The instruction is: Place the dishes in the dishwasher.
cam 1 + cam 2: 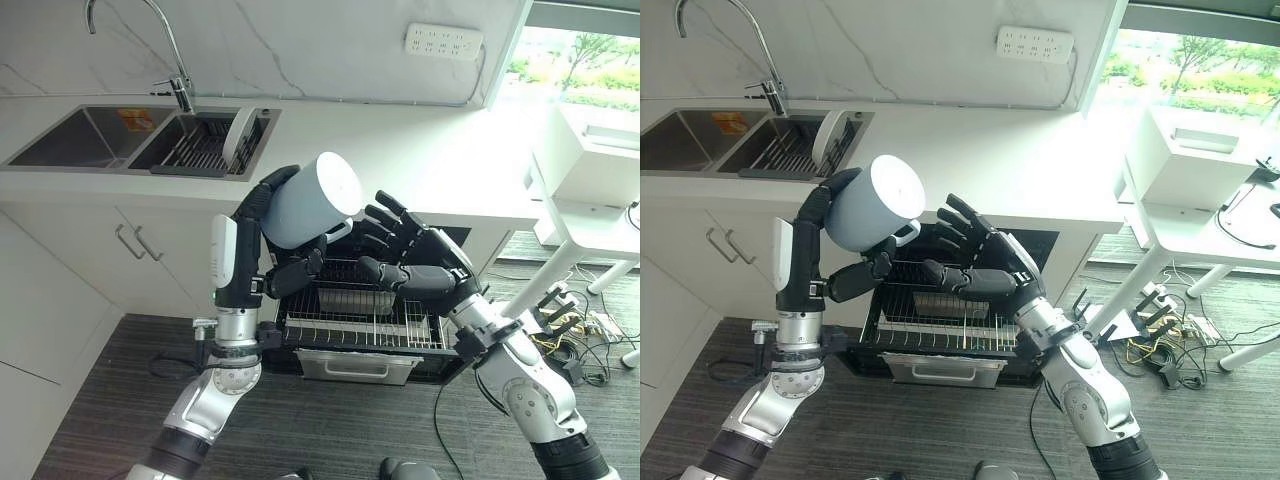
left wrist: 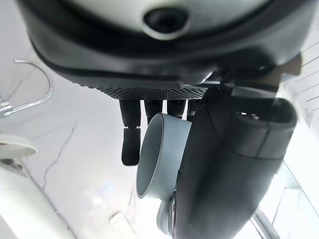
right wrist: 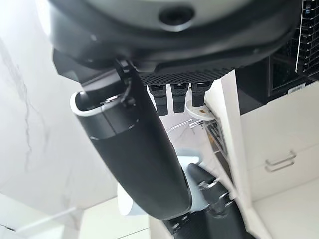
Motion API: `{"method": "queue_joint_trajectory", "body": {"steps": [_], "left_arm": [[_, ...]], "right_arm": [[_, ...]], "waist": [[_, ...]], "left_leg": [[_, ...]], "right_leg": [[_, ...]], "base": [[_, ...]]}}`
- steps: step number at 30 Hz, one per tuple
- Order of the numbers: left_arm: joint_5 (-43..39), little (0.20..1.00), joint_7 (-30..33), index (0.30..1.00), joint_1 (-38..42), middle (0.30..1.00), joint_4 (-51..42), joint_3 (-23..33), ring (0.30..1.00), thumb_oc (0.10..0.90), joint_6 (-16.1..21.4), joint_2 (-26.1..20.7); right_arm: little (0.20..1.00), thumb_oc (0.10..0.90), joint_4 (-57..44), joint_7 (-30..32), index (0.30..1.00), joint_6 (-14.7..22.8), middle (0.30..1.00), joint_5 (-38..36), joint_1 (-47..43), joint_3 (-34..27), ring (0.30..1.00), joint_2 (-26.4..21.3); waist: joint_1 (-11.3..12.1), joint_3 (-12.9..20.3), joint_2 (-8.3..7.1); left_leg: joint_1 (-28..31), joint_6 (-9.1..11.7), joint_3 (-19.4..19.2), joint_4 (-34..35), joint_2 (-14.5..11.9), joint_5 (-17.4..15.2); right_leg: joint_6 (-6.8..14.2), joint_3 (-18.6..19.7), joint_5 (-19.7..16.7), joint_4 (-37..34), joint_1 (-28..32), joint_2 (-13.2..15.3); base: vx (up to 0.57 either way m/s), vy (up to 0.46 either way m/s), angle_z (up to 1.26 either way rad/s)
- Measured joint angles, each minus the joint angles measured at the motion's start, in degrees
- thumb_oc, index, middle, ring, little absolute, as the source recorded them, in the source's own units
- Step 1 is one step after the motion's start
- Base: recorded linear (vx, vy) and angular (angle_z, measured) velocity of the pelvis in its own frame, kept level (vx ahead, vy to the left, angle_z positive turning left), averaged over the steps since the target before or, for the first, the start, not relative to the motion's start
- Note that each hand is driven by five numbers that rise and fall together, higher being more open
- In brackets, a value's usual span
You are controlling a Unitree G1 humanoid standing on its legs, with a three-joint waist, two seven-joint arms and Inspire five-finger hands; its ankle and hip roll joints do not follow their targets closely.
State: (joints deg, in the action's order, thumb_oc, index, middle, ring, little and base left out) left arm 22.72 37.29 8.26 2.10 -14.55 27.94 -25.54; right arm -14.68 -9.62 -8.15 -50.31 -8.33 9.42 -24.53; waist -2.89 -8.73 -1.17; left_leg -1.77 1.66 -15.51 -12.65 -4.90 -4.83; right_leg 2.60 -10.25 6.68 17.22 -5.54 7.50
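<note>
Pale blue mug (image 1: pixel 312 200) sat gripped in the left hand's (image 1: pixel 283 268) curled fingers above the dishwasher rack (image 1: pixel 360 322), probably for loading, while the right hand (image 1: pixel 412 262) hovered spread beside it.

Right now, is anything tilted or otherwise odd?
Yes: the grey mug is tipped on its side in the left robot hand above the open dishwasher rack. The right robot hand is open beside it.

A pale blue-grey mug (image 1: pixel 312 200) with a side handle is gripped in the left hand (image 1: pixel 268 205), tipped over with its flat white base turned up and away from that hand. Below the hand, the dishwasher (image 1: pixel 362 322) stands open, its wire rack (image 1: pixel 340 326) pulled out. A white plate (image 1: pixel 238 136) stands upright in the sink rack, well beyond the hand.
</note>
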Motion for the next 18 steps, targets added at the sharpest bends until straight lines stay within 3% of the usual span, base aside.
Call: {"method": "queue_joint_trajectory", "body": {"steps": [6,18], "left_arm": [[0.7,0.3,0.1,0.3,0.2,0.3,0.2,-1.9,0.3,0.4,0.1,0.0],[0.7,0.3,-0.1,0.3,2.2,0.3,2.2,-5.2,0.3,0.4,1.0,0.0]], "right_arm": [[0.9,0.8,0.0,0.3,0.9,-1.2,0.9,-4.4,-1.8,1.0,0.9,1.1],[0.9,0.8,0.0,0.9,0.9,-1.5,0.9,-4.5,-1.9,1.2,0.9,1.8]], "waist": [[0.1,0.0,0.01],[0.3,0.0,0.0]], "left_leg": [[0.0,0.0,0.0,0.0,0.0,0.0],[0.0,0.0,0.1,-0.1,0.1,0.0]], "right_leg": [[0.0,0.0,0.0,0.1,0.0,-0.1],[0.0,0.1,0.0,0.1,0.0,-0.3]], "base": [[0.01,-0.002,0.0],[0.01,-0.002,0.0]]}}
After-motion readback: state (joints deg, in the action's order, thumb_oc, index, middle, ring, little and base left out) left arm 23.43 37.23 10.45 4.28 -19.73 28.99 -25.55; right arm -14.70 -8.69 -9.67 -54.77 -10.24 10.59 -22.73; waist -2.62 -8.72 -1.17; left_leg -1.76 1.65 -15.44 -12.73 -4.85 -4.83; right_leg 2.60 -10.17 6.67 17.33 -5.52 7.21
